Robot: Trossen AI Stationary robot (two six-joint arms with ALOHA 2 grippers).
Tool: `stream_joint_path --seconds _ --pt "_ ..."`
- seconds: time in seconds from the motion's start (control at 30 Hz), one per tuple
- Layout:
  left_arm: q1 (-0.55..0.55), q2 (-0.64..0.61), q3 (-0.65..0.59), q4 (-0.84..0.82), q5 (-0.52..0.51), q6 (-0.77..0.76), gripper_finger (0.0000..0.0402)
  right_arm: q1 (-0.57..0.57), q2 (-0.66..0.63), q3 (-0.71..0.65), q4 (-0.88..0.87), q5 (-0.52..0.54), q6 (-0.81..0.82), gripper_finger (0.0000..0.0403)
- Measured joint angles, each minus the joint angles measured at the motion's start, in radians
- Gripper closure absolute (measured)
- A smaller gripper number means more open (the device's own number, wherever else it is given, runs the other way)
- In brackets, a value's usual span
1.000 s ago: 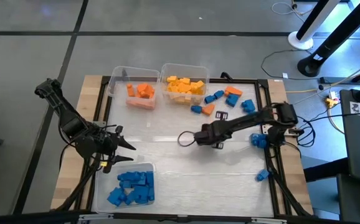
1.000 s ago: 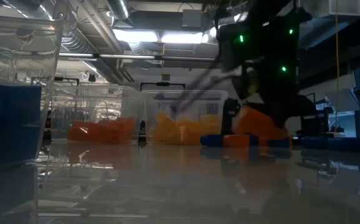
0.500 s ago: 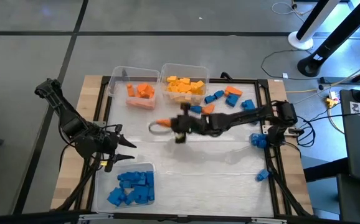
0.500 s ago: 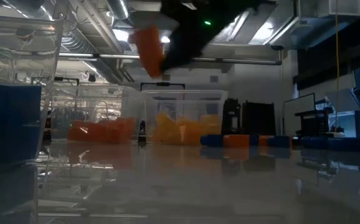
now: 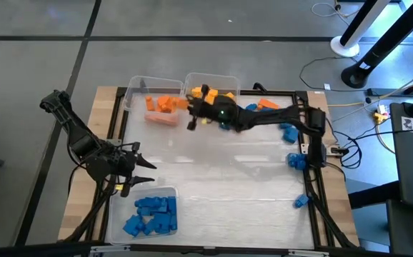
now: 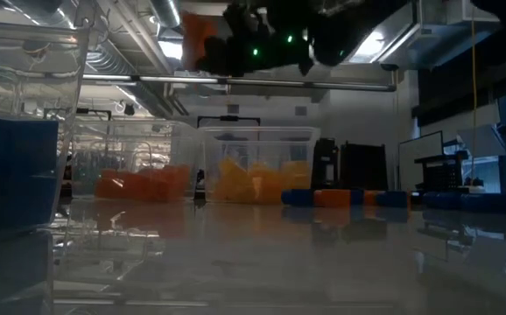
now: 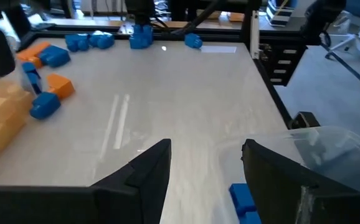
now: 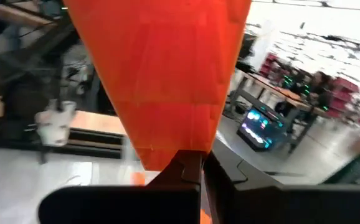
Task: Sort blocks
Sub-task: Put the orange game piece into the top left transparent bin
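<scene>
My right gripper (image 5: 190, 107) reaches across the table's far side, shut on an orange block (image 5: 180, 103) at the right rim of the bin of orange blocks (image 5: 158, 105). In the low view the block (image 6: 199, 39) hangs high above the table. In the right wrist view it (image 8: 161, 74) fills the upper middle of the picture. Beside that bin stands the bin of yellow blocks (image 5: 211, 96); a bin of blue blocks (image 5: 149, 214) sits near the near edge. Loose blue and orange blocks (image 5: 258, 109) lie at the far right. My left gripper (image 5: 141, 168) waits open above the blue bin; it (image 7: 205, 162) touches nothing. My right gripper pinches the orange block by one end (image 8: 175, 146) between its two fingers (image 8: 192, 171). The fingers come roughly level from the table's right. The block is lifted clear of the table and sticks out past the fingertips toward the orange bin.
More loose blue blocks lie along the right edge (image 5: 296, 160) and near the near right corner (image 5: 303, 201). A black frame (image 5: 308, 107) borders the table. The glossy middle of the table (image 5: 214, 178) is bare. Cables and stands lie on the floor beyond the far right.
My right gripper has swung from the table's middle up and toward the far left, carrying the orange block off the table's level and across to the orange bin's right rim. It has stayed shut on the block.
</scene>
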Motion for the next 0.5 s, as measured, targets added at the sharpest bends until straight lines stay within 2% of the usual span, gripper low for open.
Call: stream_joint_path --seconds 0.1,0.27,0.5 --pt "0.0 0.0 0.0 0.0 -0.041 0.007 0.0218 -0.031 0.056 0.049 0.019 -0.022 0.034 0.0397" --pt "0.0 0.0 0.0 -0.001 -0.087 0.026 0.0218 -0.046 0.167 0.211 0.017 -0.136 0.051 0.0397" --pt "0.0 0.0 0.0 -0.001 -0.09 -0.018 0.0218 -0.043 0.262 0.406 -0.127 -0.14 0.046 0.0397"
